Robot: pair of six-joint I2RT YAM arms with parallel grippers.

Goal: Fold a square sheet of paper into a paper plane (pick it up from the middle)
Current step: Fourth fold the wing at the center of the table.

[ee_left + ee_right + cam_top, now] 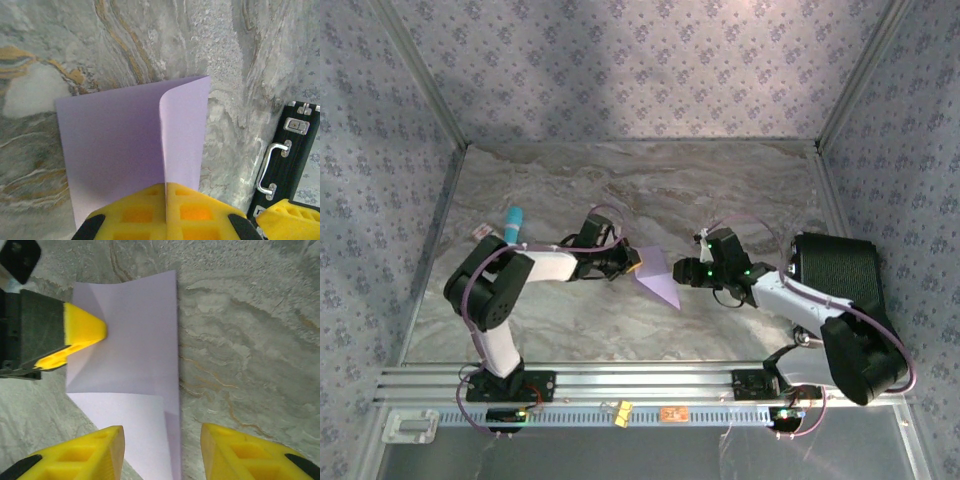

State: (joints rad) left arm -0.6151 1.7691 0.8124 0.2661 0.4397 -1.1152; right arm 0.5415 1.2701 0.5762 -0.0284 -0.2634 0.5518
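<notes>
Over the middle of the marbled table (620,180), the half-folded sheet (115,145) is pinched by the closed left gripper (166,192), the right gripper (162,440) being parted and empty at its edge; a fold is judged in hand, and a right-side regrip is called for next.

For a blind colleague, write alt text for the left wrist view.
The left gripper is shut on the near edge of the square sheet of paper, which bends upward over the marble table. A black case sits at right.

Matt paper sheet (110,145) w/ marble-look tabletop (240,60)
</notes>
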